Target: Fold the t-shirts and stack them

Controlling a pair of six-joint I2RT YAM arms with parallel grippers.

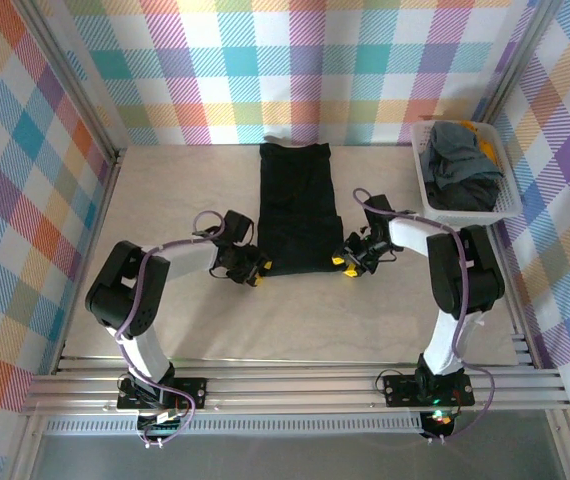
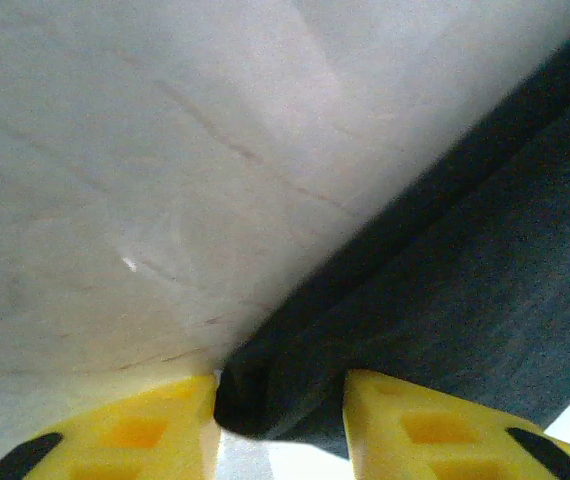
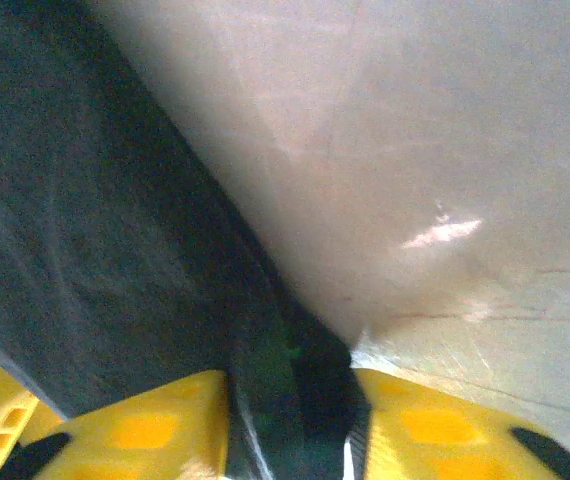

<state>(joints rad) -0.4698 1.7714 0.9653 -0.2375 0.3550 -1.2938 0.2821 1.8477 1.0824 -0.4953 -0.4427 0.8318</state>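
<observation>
Robot test cell: aluminium frame (image 1: 295, 385), plaid backdrop (image 1: 315, 70).

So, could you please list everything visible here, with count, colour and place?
black t-shirt: one, black, long folded strip, table's middle.
heaped t-shirts: several, grey-blue, dark, yellow-orange, inside the basket.
basket: one, white, table's far right.
table: one, beige, under everything.
walls: plaid, multicoloured, around the table.
left gripper: one, yellow fingers, closing on the strip's near left corner.
right gripper: one, yellow fingers, closing on its near right corner.

The left hand's (image 2: 280, 385) and right hand's (image 3: 290, 385) yellow fingers (image 2: 135, 432) run off the bottom edge, the black t-shirt (image 2: 465, 250) between them blurred.
</observation>
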